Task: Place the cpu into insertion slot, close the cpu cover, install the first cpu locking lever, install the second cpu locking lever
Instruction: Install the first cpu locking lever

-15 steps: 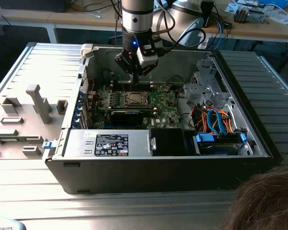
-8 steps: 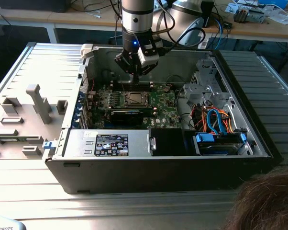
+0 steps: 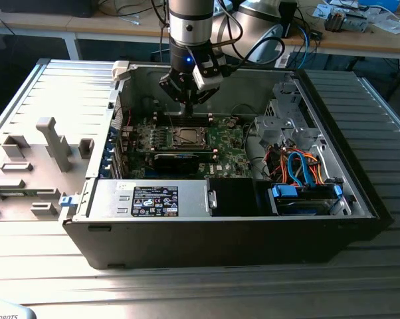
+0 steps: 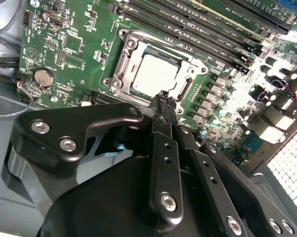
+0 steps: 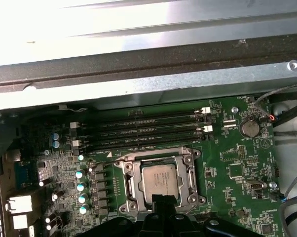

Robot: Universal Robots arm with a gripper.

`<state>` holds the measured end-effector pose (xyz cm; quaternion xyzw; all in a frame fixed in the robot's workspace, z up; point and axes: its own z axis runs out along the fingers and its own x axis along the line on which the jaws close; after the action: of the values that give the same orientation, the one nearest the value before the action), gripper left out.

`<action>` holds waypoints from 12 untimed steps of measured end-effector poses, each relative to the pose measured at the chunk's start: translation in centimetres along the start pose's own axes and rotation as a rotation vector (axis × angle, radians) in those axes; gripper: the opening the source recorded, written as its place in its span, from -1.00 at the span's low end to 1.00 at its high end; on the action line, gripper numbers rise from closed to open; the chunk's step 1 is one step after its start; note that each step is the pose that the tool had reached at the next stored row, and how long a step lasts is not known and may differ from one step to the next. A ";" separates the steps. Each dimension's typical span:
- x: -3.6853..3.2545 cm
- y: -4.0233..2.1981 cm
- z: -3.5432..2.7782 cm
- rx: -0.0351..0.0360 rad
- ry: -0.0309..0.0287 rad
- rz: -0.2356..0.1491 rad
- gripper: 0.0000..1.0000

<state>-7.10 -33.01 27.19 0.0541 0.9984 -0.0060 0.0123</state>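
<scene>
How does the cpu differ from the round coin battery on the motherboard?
The cpu is square, the coin battery round. The cpu is larger than the coin battery. The cpu lies in the insertion slot; the coin battery sits apart near a corner of the motherboard. Both are flat and silvery.

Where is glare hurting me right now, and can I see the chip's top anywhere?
Second wrist view: the small square silver-grey cpu glares almost white, washed out. First wrist view: the ridged metal surface beyond the case is blown out white, while the cpu is evenly lit. Exterior view: no strong glare, but dim inside.
</scene>
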 end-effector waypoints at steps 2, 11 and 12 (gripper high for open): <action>0.00 0.00 0.00 -0.0002 -0.0001 -0.007 -0.79; 0.00 0.00 0.00 -0.0010 -0.0004 -0.041 -0.79; 0.00 0.00 0.00 -0.0012 -0.0006 -0.046 -0.79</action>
<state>-7.10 -33.01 27.19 0.0312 0.9994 -0.0057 0.0125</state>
